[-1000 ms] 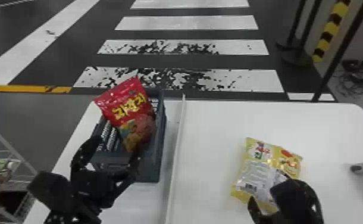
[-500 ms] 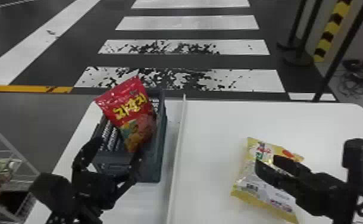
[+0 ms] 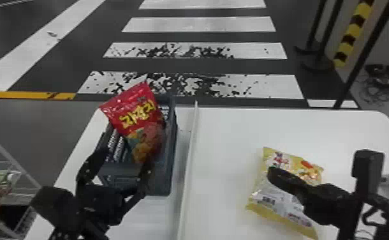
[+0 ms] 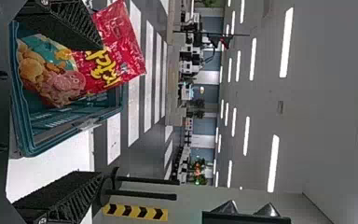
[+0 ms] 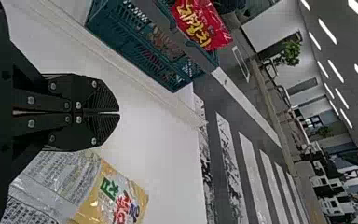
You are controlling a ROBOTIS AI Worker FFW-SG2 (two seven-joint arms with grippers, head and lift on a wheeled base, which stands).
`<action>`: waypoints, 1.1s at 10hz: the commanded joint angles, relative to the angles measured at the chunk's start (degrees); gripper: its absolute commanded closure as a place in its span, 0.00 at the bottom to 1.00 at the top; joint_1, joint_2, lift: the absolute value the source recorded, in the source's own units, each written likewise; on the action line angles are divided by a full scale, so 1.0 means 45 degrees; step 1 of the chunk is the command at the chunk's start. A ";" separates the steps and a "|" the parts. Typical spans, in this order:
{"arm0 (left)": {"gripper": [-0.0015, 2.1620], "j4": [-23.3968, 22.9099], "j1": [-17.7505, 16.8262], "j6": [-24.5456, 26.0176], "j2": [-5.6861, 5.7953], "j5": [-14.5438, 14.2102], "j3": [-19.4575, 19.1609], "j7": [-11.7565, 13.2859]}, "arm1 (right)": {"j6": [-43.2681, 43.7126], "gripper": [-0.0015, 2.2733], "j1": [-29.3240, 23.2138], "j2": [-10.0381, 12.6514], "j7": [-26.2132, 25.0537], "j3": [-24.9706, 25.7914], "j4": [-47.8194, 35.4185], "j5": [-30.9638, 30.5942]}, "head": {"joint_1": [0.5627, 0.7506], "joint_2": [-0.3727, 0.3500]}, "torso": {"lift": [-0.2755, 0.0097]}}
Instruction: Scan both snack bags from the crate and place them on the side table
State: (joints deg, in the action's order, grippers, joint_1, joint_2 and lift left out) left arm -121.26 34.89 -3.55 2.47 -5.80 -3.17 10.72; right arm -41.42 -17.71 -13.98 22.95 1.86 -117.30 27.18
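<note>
The red snack bag [image 3: 133,119] stands tilted in the dark crate [image 3: 163,178], its lower end down inside and its top rising above the rim. The crate sits on the white desk [image 3: 225,134], with a thin raised strip [image 3: 189,159] running along the desk just to its right. Beyond that strip, well apart from the crate on its right, the yellow snack bag [image 3: 284,198] lies on the desk, a silvery printed panel with a barcode facing up.

The left pincer [image 3: 125,156] is at the near side of the crate, its fingers spread wide with nothing gripped. In the left wrist view one finger crosses in front of the red bag; whether it touches the bag, I cannot tell. The right pincer [image 3: 272,175] is over the yellow bag, to the right of the crate. Its fingers are pressed together and hold nothing.

A wire shelf [image 3: 12,162] stands left of the crate, and white stripes [image 3: 197,24] cross the dark floor [image 3: 203,66] beyond it.
</note>
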 commanded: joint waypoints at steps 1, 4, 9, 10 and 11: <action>0.02 -0.0007 0.0000 0.0000 -0.0002 0.0019 -0.0017 0.0000 | 0.0462 0.99 0.0831 0.0353 0.0232 -0.0511 0.1399 -0.0727 | 0.70 0.65 | 0.63; 0.02 0.0013 0.0020 0.0000 -0.0022 0.0019 -0.0017 0.0000 | 0.0813 0.99 0.1885 0.0490 0.0505 -0.1155 0.3118 -0.1372 | 0.70 0.68 | 0.63; 0.02 0.0111 -0.0019 0.0000 -0.0002 0.0000 -0.0017 0.0000 | 0.0501 0.99 0.2139 0.0509 0.0505 -0.1370 0.3801 -0.1958 | 0.70 0.69 | 0.63; 0.02 0.0130 -0.0019 0.0000 -0.0002 0.0000 -0.0017 0.0000 | 0.0266 0.99 0.2081 0.0509 0.0525 -0.1273 0.3782 -0.1977 | 0.70 0.68 | 0.63; 0.02 0.0169 -0.0039 0.0000 -0.0002 0.0000 -0.0017 0.0000 | -0.0007 0.99 0.1983 0.0450 0.0583 -0.1194 0.3684 -0.1977 | 0.70 0.68 | 0.63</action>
State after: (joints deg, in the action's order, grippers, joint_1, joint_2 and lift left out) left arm -120.61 34.76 -3.55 2.45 -5.80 -3.25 10.72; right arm -40.68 -8.60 -11.81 25.63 -3.71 -100.54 18.28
